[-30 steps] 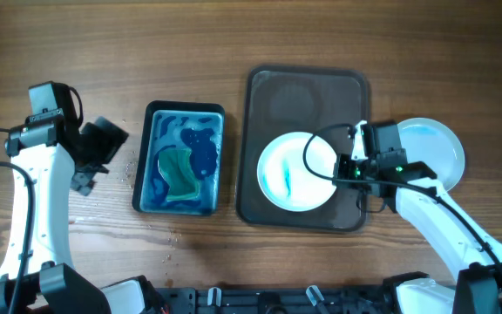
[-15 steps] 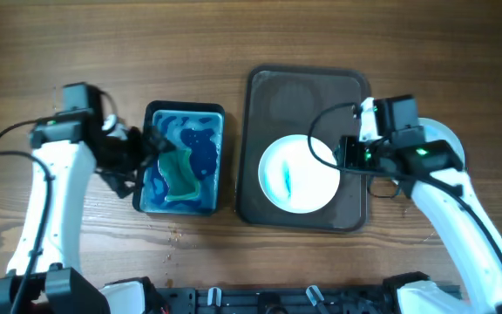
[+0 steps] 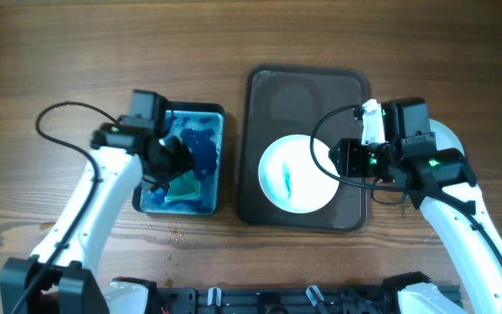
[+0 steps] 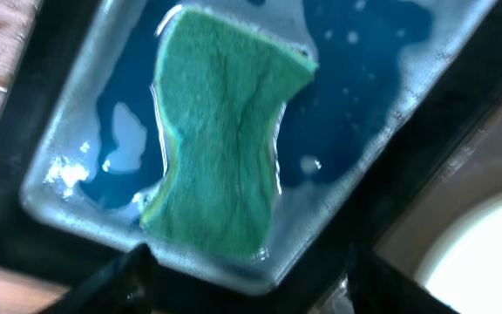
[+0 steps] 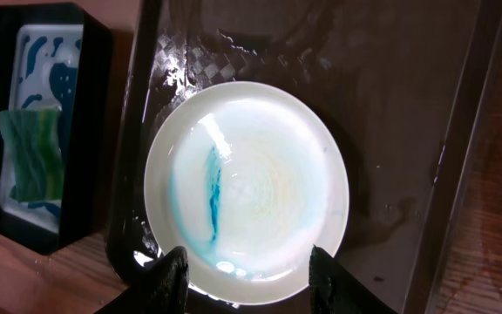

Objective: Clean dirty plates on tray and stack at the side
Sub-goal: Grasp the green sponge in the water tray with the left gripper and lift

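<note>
One white plate (image 3: 296,172) with a blue streak lies in the near half of the dark tray (image 3: 303,96). It also shows in the right wrist view (image 5: 247,192), on the wet tray (image 5: 390,105). My right gripper (image 3: 338,161) is open and empty above the plate's right edge; its fingers (image 5: 247,283) straddle the plate's near rim in its own view. Another white plate (image 3: 449,136) lies right of the tray, mostly hidden by the right arm. My left gripper (image 3: 172,163) is open and empty (image 4: 251,288) above the green sponge (image 4: 220,131).
A blue basin (image 3: 206,113) with blue liquid stands left of the tray and holds the sponge (image 3: 186,183). It also shows in the right wrist view (image 5: 33,52). Water drops lie on the wooden table in front of the basin (image 3: 172,235).
My left arm has swung right from the bare table to above the basin and sponge. My right gripper has risen higher above the plate.
</note>
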You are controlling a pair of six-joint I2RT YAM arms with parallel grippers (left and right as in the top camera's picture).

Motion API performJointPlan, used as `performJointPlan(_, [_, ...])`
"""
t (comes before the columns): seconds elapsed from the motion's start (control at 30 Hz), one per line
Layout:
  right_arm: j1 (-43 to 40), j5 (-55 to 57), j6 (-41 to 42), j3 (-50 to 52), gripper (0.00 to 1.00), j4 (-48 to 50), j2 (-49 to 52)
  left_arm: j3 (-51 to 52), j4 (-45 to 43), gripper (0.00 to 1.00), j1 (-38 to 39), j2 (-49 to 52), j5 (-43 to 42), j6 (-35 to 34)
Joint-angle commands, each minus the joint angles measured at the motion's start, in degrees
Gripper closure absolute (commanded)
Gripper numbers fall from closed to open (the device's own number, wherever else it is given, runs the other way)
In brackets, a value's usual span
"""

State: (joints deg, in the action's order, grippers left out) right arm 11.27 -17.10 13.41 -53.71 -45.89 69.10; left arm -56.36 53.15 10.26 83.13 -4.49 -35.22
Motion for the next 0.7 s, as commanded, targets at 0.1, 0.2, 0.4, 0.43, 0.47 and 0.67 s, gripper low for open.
performJointPlan(0.1, [0.1,-1.2,2.2,-0.3,0.55,0.0,0.1,10.1,-8.1,0.54,5.3,2.2,7.2,-4.6])
performJointPlan(0.2, [0.1,-1.2,2.2,-0.3,0.55,-0.3,0.1,12.6,-11.0,0.51,5.4,4.5,10.6,-6.4])
performJointPlan(0.4, [0.1,-1.2,2.2,-0.3,0.55,-1.4,0.1,13.5,-16.2,0.96,5.3,9.2,9.9,-5.7])
performJointPlan(0.43, [0.1,-1.2,2.0,-0.3,0.55,-1.4,0.1,12.8,-15.9,0.96,5.3,9.1,9.9,-5.7])
performJointPlan(0.47, [0.1,-1.2,2.0,-0.3,0.55,-1.4,0.1,12.1,-15.2,0.96,5.3,8.9,9.5,-5.7])
performJointPlan(0.67, [0.1,-1.2,2.0,-0.3,0.56,-1.4,0.1,-1.1,-2.0,0.88,5.3,5.8,8.7,-3.9])
